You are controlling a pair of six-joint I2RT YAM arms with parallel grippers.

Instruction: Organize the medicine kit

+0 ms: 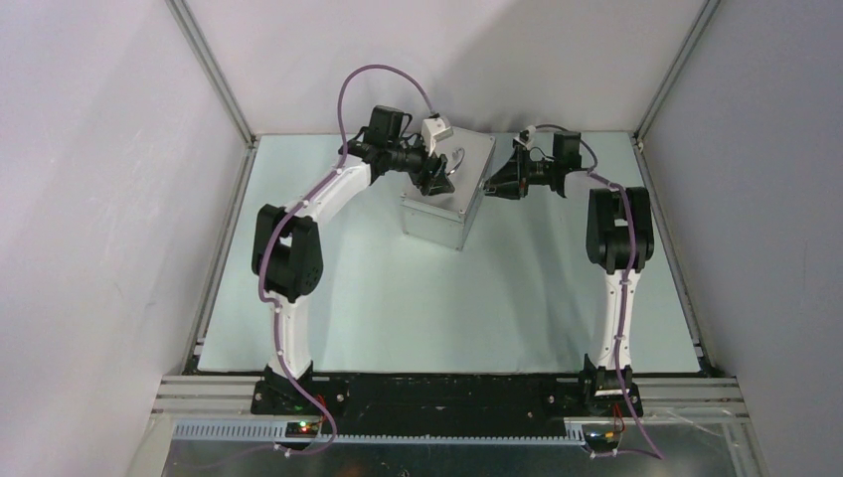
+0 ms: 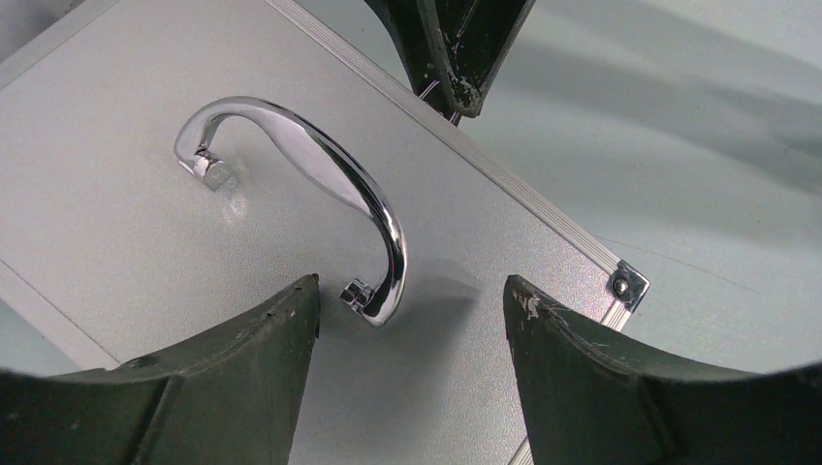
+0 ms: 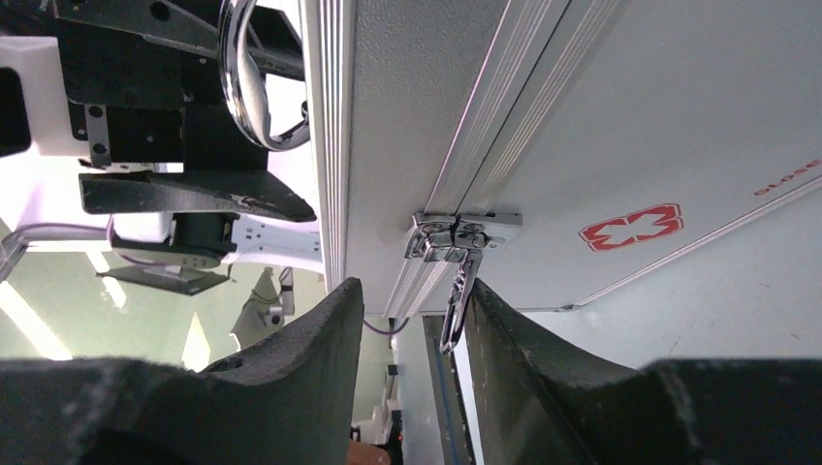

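Note:
The medicine kit (image 1: 444, 199), a silver case, stands at the back middle of the table with its lid down. My left gripper (image 1: 435, 177) hovers over the lid, open. In the left wrist view the curved chrome handle (image 2: 325, 179) stands up from the lid, its near end just ahead of the left gripper (image 2: 412, 286). My right gripper (image 1: 495, 187) is at the case's right side. In the right wrist view the chrome latch (image 3: 460, 235) has its flap (image 3: 454, 312) swung out between the fingers, against the right finger (image 3: 504, 329). The right gripper (image 3: 415, 291) is closing. A red cross mark (image 3: 630, 226) shows beside the latch.
The case sits on a pale green mat (image 1: 398, 298) enclosed by grey walls with aluminium corner posts (image 1: 214, 75). The mat's right edge (image 1: 676, 268) runs close behind the right arm. Both arm bases stand at the near edge.

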